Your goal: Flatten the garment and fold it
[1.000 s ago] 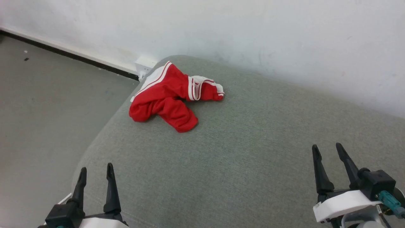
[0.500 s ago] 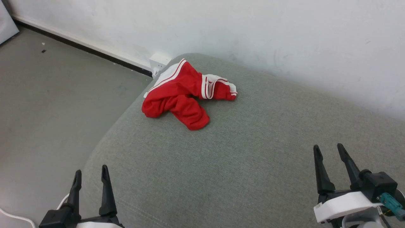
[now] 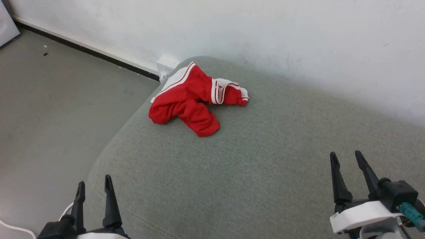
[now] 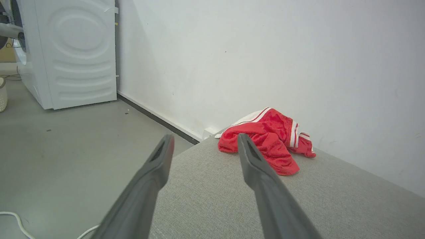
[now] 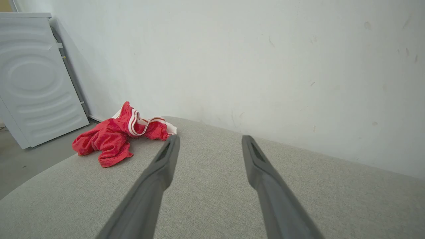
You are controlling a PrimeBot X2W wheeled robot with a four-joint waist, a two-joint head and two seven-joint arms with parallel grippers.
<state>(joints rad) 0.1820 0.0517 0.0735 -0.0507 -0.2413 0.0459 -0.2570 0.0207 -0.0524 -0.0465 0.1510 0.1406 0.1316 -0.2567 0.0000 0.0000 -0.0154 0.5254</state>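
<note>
The left tool point(image 3: 94, 182), fingers apart and empty, hovers at the grey surface's point(image 3: 265, 172) near edge. The garment point(image 3: 186, 103) lies crumpled at the far left corner, right at the rim; a sideways tug could slide it onto the floor point(image 3: 49, 109). The right tool point(image 3: 345, 154), likewise spread and empty, hangs well away.

The garment point(image 3: 189, 103) lies far left on the cushion point(image 3: 265, 176).

Garment point(image 3: 186, 103) bunched, much hidden in folds, washing machine point(image 4: 76, 53) cut by left edge, left pincer point(image 3: 94, 179) base cropped.
</note>
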